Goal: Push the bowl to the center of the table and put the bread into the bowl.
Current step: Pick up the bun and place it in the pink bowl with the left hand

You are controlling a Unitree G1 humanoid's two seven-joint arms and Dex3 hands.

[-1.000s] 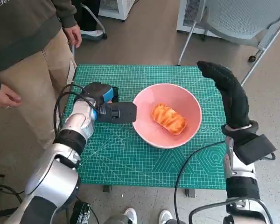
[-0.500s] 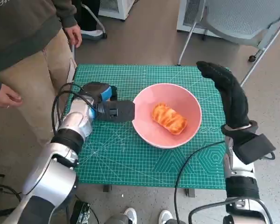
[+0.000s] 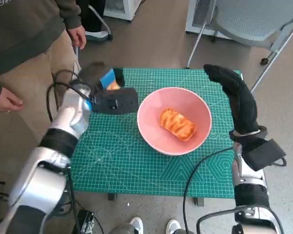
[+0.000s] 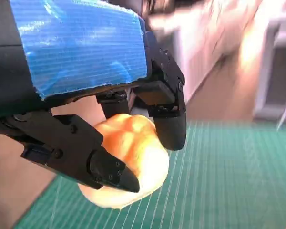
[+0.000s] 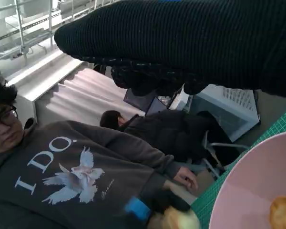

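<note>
A person [image 3: 24, 53] stands beside the table; a chair [image 3: 254, 22] behind.

Lab or office workroom — small table [image 3: 136, 170] under a green cutting mat [image 3: 122, 161], grey mesh chair [image 3: 254, 19], metal shelving [image 5: 24, 28], onlookers — a seated person [image 5: 148, 129], another person [image 5: 62, 167] standing beside.

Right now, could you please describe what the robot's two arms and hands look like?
The left hand is black, with blue tape over its back, on a pale silvery forearm with a black band and loose black cables. The right hand wears a black knitted glove; below it sit a black wrist block, a pale forearm and a trailing black cable.
</note>
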